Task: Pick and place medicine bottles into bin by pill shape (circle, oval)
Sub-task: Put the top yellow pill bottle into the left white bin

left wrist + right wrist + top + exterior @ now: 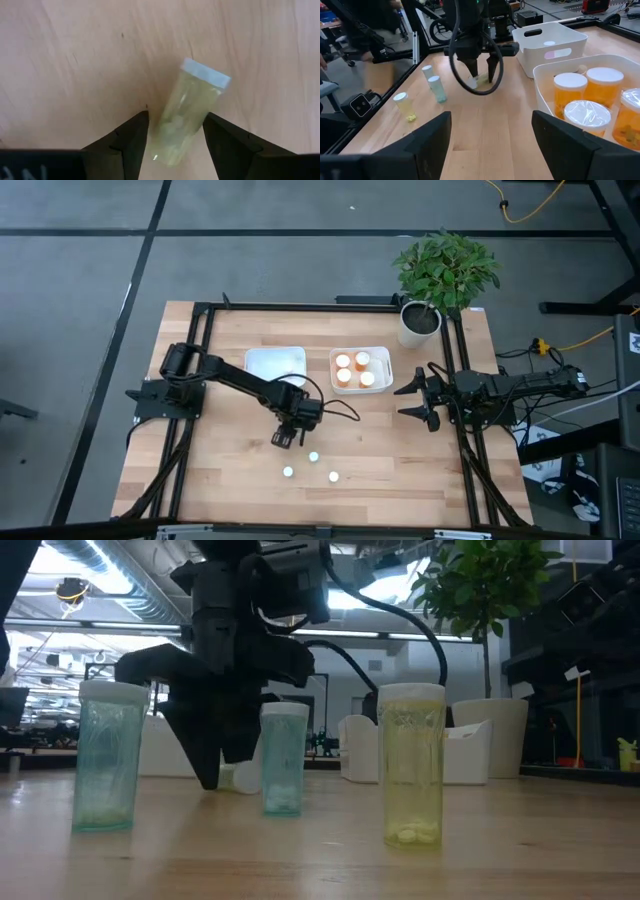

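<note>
yellow bottle (pixel 192 117) lying on table | left tool (pixel 175 137) open, fingers straddling it

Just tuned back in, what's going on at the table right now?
The left gripper is down at a pale bottle lying on its side, fingers open either side of it. Three small bottles stand upright nearby. Four orange bottles sit in one white bin; the other bin is empty. The right gripper waits open at the table's edge.
</note>
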Motion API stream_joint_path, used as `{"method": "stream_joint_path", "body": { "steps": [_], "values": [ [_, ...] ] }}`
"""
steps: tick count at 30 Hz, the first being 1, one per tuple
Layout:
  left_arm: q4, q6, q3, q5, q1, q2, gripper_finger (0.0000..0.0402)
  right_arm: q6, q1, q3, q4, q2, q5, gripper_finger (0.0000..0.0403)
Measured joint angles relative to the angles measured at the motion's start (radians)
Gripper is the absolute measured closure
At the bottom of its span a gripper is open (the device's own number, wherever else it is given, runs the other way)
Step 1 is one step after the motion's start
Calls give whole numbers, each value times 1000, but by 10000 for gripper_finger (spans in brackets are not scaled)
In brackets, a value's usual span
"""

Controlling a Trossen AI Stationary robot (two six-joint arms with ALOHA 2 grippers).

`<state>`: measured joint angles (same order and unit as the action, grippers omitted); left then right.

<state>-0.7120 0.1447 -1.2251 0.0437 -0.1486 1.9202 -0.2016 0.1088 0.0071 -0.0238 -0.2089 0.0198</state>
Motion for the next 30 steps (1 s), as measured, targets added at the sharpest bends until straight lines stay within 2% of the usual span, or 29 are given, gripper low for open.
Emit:
{"method": "stream_joint_path", "body": {
  "steps": [6, 9, 30],
  "values": [
    [15, 184, 0, -6, -3, -6, 214, 0, 0, 0, 0, 0, 0, 124],
    [39, 225, -1, 0, -3, -6, 214, 0, 0, 0, 0, 0, 0, 124],
    [144, 277, -5, 10, -49, -8, 214, 0, 0, 0, 0, 0, 0, 124]
  ]
}}
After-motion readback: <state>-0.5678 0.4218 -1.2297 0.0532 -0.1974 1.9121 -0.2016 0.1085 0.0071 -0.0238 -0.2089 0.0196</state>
